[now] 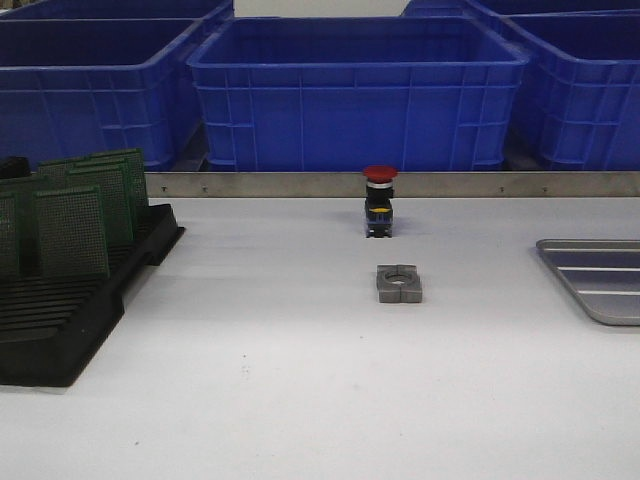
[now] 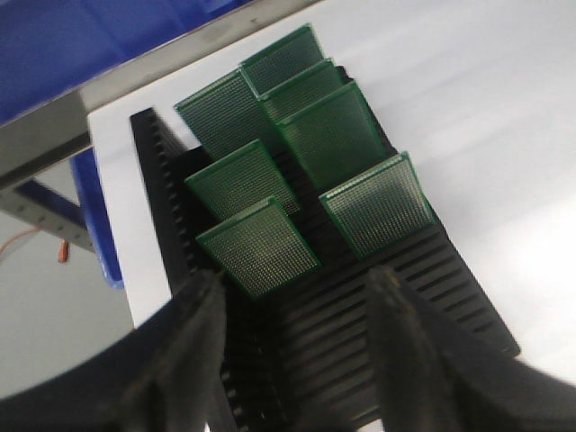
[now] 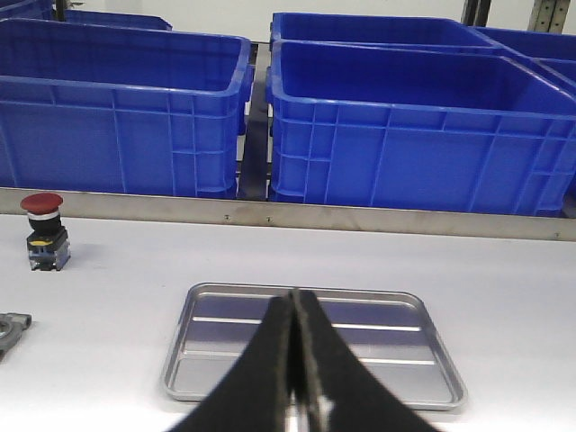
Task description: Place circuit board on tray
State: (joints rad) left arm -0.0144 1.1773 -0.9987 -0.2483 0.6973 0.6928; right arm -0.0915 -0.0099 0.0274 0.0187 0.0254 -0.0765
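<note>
Our left fingers (image 2: 297, 360) are spread wide and empty above the boards (image 2: 261, 245) in the black rack (image 2: 432, 297); they could catch two boards. Our right fingers (image 3: 295, 360) are pressed together, empty, over the bare tray (image 3: 180, 360).

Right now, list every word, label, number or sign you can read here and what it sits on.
None can be read.
Circuit boards: only a dot grid, no lettering.
Push button: a yellow mark on its body, too small to read.
Tray, blue crates, black rack: no markings visible.
</note>
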